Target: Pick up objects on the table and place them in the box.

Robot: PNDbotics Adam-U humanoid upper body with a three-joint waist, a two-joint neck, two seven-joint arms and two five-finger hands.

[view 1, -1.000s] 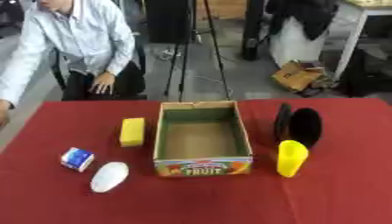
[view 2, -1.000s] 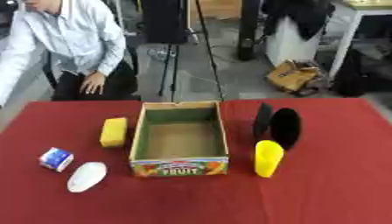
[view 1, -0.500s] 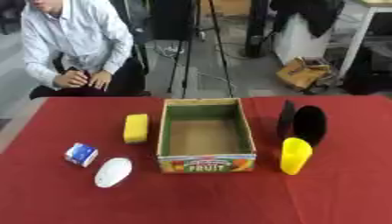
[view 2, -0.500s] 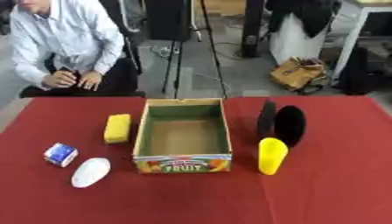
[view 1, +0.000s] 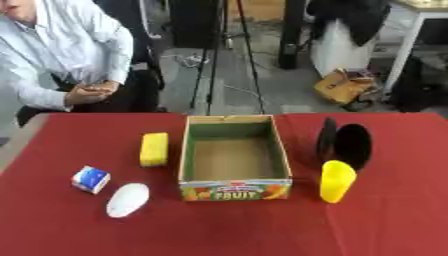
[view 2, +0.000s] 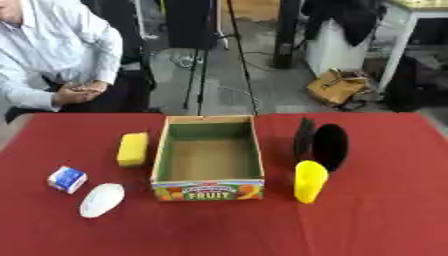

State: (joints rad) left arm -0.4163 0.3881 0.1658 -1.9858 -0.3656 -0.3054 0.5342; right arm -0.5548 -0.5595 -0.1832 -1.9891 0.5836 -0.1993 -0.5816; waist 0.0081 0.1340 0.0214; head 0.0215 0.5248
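Nothing is sitting inside the box [view 1: 234,159] yet, so the whole task is waiting to be done. Neither robot hand is showing in either view, so their state cannot be told, and places cannot be given relative to them. The box is standing open at the middle of the red table [view 1: 385,220]. A black object [view 1: 345,145] is lying to its right, with a yellow cup [view 1: 336,181] just in front. To its left are lying a yellow sponge [view 1: 154,149], a white oval thing [view 1: 128,200] and a small blue-and-white carton [view 1: 90,179].
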